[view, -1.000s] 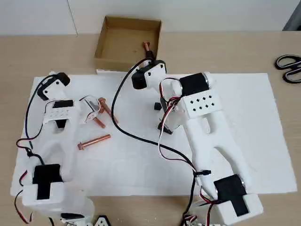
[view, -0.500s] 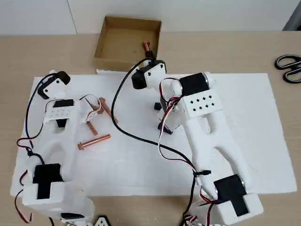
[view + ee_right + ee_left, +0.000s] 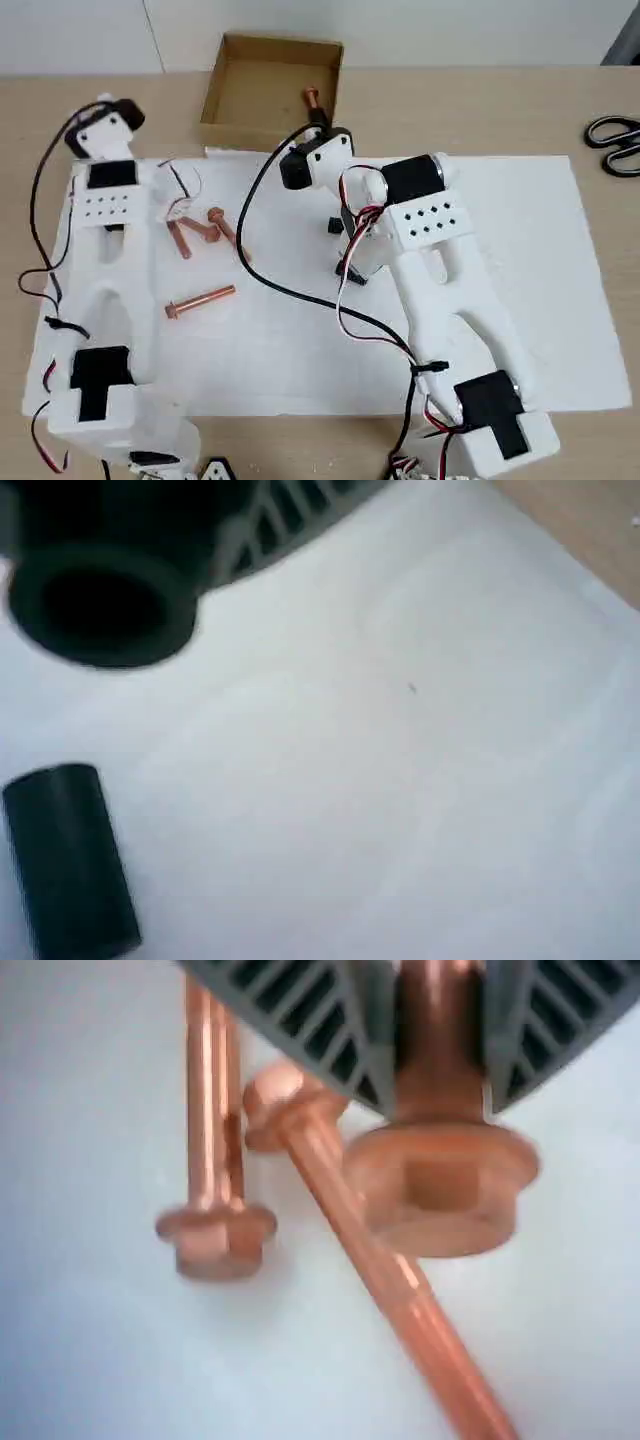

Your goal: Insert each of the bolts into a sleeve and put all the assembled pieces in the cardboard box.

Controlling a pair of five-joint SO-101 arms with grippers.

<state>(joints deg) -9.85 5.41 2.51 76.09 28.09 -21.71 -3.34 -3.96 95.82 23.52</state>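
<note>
My left pincer [image 3: 437,1055] is clamped hard on a copper bolt [image 3: 440,1195]. The shank is pinched between the ribbed fingers [image 3: 300,1010] and the flanged head pokes out past the tips. Right underneath, a loose bolt [image 3: 212,1160] and a crossing bolt [image 3: 400,1300] lie on the white sheet [image 3: 500,250]. A fourth bolt [image 3: 200,300] lies apart, nearer my base.

Over to my right pincer [image 3: 120,560]: it's closed around a black sleeve [image 3: 100,605], bore gaping open. A spare sleeve [image 3: 70,870] lies on the sheet beside it.

Here's the crux. That held sleeve is off to the right of my bolt, well apart across the sheet. The bolt's long axis runs out along my left pincer, head first. By my reckoning the shank end has to meet that bore, and I cannot tell whether it shows behind the fingers.

The cardboard box [image 3: 215,90] waits on the bench [image 3: 500,110] beyond the sheet, nearer my right arm, with a copper piece [image 3: 311,98] inside.
</note>
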